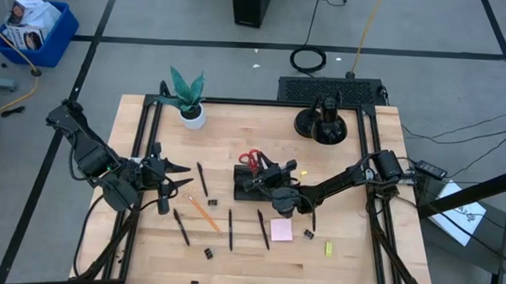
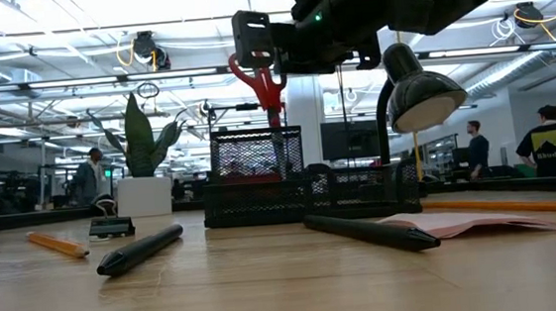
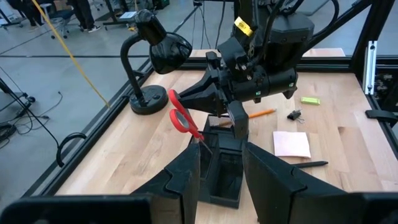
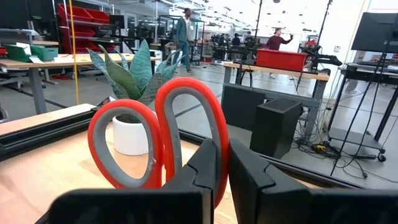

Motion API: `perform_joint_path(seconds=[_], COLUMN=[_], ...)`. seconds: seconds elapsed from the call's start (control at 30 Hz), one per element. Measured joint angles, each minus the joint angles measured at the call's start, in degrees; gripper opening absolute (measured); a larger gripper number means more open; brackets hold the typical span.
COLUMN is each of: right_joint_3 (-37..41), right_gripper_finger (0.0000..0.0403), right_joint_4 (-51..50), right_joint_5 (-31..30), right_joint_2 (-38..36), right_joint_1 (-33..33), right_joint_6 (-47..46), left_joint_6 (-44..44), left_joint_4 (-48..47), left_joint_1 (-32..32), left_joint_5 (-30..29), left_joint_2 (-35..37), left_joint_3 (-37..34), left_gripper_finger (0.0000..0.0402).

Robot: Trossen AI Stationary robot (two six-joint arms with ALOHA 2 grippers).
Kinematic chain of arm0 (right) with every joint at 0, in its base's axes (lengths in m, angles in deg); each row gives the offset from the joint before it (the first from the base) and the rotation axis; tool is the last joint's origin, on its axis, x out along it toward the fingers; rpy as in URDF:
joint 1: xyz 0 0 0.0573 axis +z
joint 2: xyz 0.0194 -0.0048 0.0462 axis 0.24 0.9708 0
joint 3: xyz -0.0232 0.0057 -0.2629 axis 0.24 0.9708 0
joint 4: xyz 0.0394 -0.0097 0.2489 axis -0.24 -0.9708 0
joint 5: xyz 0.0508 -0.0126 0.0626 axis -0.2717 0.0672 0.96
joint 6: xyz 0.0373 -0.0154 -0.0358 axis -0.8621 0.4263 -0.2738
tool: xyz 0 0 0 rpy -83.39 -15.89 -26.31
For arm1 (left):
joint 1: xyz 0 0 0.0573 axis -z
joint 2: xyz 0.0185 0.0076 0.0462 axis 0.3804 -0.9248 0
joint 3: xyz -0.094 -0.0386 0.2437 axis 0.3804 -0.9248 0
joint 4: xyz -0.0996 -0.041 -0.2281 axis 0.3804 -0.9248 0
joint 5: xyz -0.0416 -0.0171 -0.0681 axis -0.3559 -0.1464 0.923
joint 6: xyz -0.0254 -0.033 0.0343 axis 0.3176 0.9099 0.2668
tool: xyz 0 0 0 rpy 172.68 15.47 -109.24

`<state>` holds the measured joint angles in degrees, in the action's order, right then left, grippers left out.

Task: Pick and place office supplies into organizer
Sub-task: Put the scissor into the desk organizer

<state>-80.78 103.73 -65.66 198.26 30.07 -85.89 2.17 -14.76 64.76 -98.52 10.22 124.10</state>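
Note:
The red-handled scissors (image 3: pixel 180 116) hang partly in the black organizer (image 1: pixel 253 186), which stands mid-table. My right gripper (image 4: pixel 222 163) reaches in from the table's right and is shut on them. Their handles are up and their blades (image 2: pixel 275 114) point down into the organizer's tall mesh compartment (image 2: pixel 256 155). My left gripper (image 1: pixel 183 175) hovers open above the table's left side with nothing between its fingers, pointing toward the organizer. Pens (image 1: pixel 181 226), an orange pencil (image 1: pixel 204 213), a pink sticky-note pad (image 1: pixel 282 230), binder clips (image 1: pixel 208 253) and a yellow-green piece (image 1: pixel 329 248) lie flat on the wood. My right gripper pinches the scissors between its two fingers at the base of one handle loop (image 4: pixel 219 124), where the loops run toward the blades. The fingers come in about level from the table's right. The scissors are handles up and slightly tilted, blades hanging down inside the organizer.
A potted plant (image 1: pixel 187 98) stands at the far left and a black desk lamp (image 1: pixel 326 124) at the far right of the table. A black frame rail (image 1: pixel 142 129) borders the tabletop. People stand in the room beyond the table.

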Motion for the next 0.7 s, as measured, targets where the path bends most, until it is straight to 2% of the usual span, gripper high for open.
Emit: perform_joint_path(seconds=[0.27,0.53,0.7], right_joint_3=[0.0,0.0,-0.1], right_gripper_finger=[0.0014,0.0014,0.0014], right_joint_4=[6.3,6.1,2.2], right_joint_5=[0.1,0.1,1.1], right_joint_2=[0.0,0.0,-0.2], right_joint_1=[0.0,-0.3,-0.5], right_joint_6=[6.9,7.0,2.8], left_joint_6=[0.0,0.0,0.0], left_joint_4=[0.0,0.0,0.0], left_joint_1=[0.0,0.0,0.0], left_joint_5=[0.0,0.0,0.0], left_joint_2=[0.0,0.0,0.0], left_joint_3=[0.0,0.0,0.0], left_gripper_finger=[0.0127,0.0127,0.0127])
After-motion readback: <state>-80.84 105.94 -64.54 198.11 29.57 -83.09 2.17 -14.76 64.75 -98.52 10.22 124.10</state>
